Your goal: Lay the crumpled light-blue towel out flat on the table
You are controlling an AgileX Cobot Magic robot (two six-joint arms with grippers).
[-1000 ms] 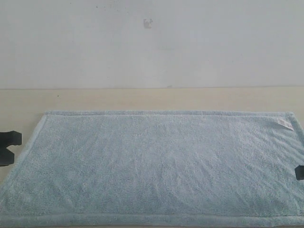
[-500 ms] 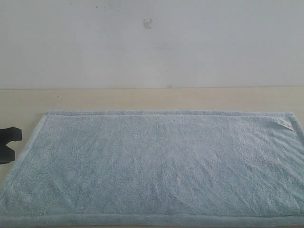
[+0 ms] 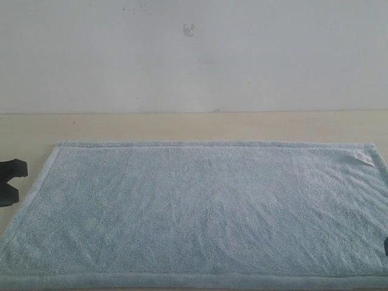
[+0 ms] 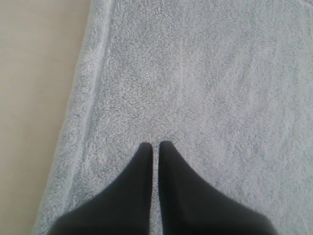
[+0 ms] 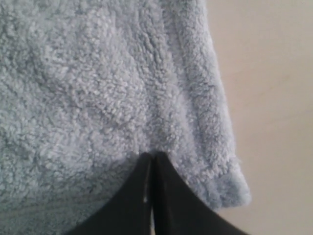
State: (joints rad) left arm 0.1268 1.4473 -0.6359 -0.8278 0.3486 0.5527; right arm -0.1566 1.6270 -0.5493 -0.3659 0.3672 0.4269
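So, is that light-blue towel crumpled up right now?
No, the towel lies flat and smooth across the table, with no folds or bunches.

Open table [image 3: 182, 126] beyond flat towel [image 3: 200, 206]

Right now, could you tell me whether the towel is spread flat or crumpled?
Spread flat: the towel lies as one smooth rectangle on the table, its hemmed border straight, no folds showing.
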